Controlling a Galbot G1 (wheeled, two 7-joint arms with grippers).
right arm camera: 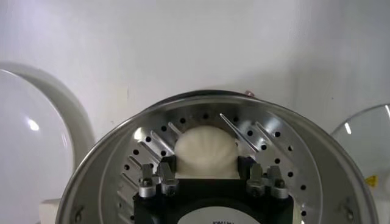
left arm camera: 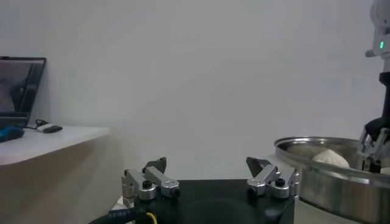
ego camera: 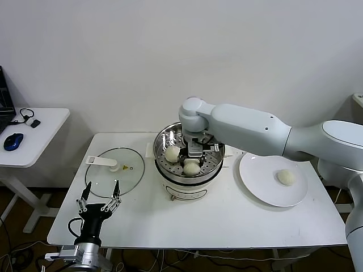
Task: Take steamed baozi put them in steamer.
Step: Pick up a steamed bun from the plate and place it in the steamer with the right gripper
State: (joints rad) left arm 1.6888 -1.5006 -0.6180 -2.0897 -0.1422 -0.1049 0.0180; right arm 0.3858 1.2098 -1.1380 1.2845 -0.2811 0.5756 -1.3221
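Left pincer (left arm camera: 210, 173) spread wide, steamer (left arm camera: 317, 176) beyond, baozi (left arm camera: 330, 158) inside

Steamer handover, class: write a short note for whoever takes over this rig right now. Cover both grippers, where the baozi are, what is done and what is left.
Left gripper: open, empty, parked at the front edge of the table, near the lid.
Right gripper: down inside the steamer, right at a baozi; grip unclear.
Done: the head view shows two baozi in the steamer, one toward the robot's left and one nearer the front.
Left: one baozi lies on the plate; it probably goes next, once the right arm lifts clear.
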